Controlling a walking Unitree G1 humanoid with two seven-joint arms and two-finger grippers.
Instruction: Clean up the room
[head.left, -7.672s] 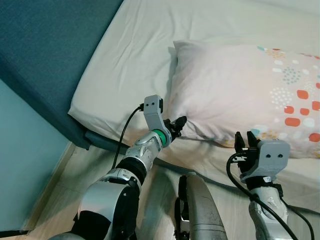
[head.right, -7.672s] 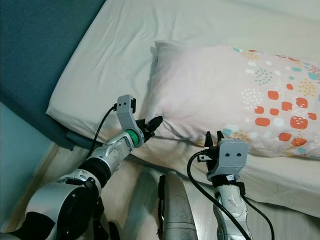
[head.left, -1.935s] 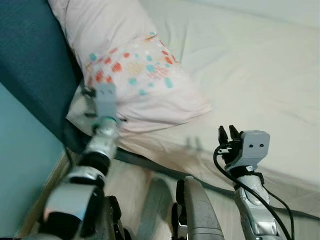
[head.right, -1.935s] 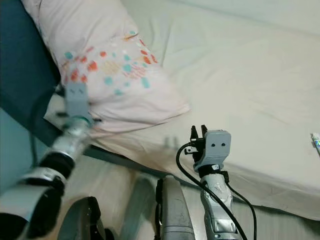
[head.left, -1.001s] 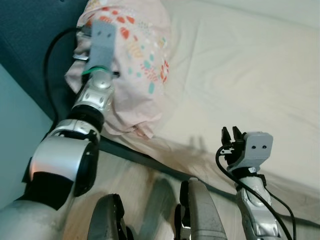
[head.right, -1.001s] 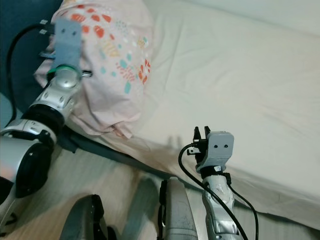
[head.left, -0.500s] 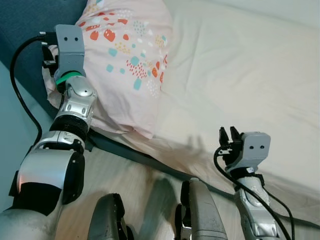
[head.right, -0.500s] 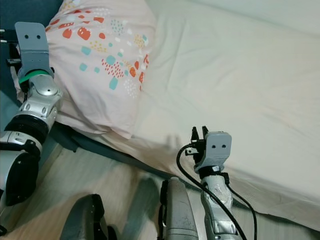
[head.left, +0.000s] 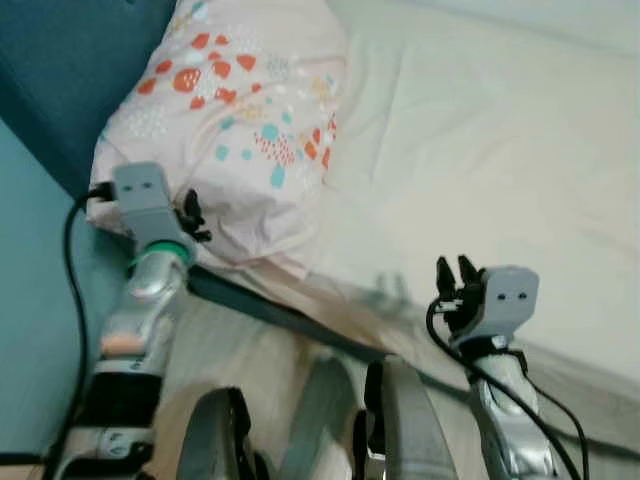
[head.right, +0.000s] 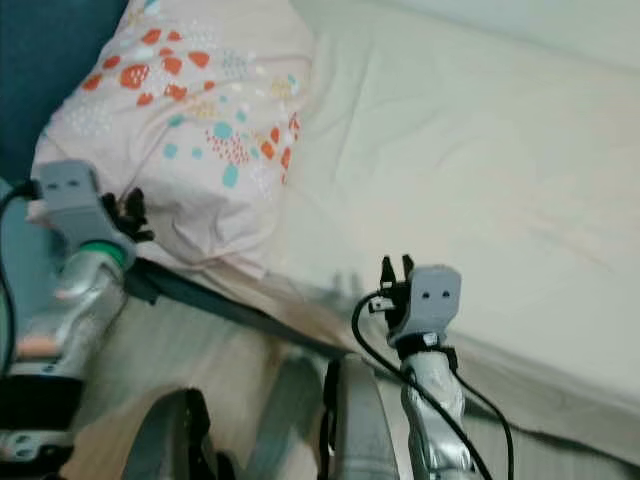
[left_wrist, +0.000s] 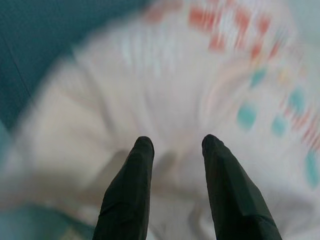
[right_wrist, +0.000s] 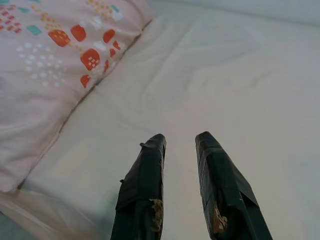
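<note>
Pillow at the bed's head

Left gripper (head.left: 190, 216) jaws released (right gripper (head.left: 452, 272) likewise), pillow (head.left: 245, 120) just ahead, nearer the left arm.

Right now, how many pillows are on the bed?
1. The pillow lies at the head end of the bed, against the blue headboard. More may lie beyond the frame.

**Silver arms, grey wrist blocks, black fingers**

Both arms are silver metal with dark joints. Each wrist carries a boxy grey housing bearing two small dark dots. A green ring sits below the left housing. Black cables loop from both wrists. The left pincer (left_wrist: 172, 142) and right pincer (right_wrist: 179, 141) have long, tapered black fingers; the right tips look worn.
</note>
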